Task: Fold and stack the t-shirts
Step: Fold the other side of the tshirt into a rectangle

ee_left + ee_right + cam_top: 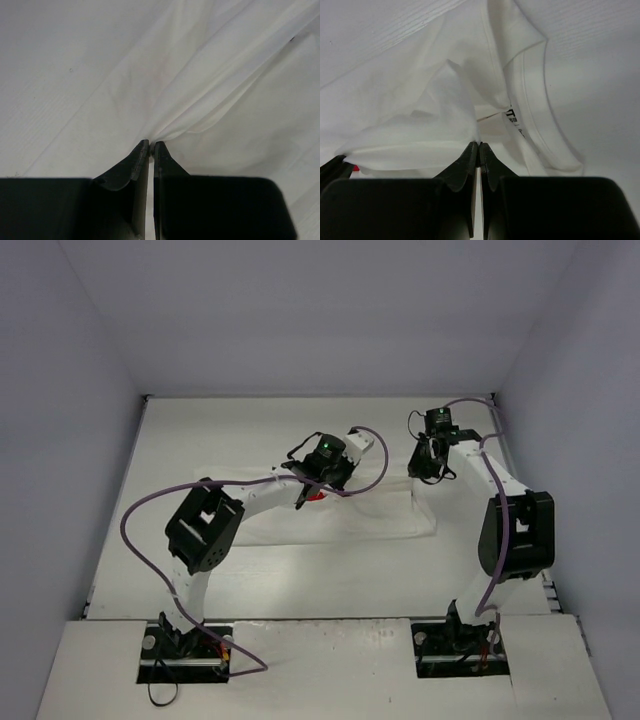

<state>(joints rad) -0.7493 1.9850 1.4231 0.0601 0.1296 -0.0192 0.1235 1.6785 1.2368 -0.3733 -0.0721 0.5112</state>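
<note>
White t-shirt (372,520) pinched in left claw (151,145); right claw (479,146) likewise.

White table (330,575) between plain pale grey walls (320,310).

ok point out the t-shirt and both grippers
t-shirt (380,520): top external view, flat fabric by its near edge
left gripper (151,145): left wrist view, between fingertips
right gripper (479,146): right wrist view, between fingertips

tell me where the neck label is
Right wrist view: the label sits inside the collar, just up and right of the right tool, which pinches the shirt.
</note>
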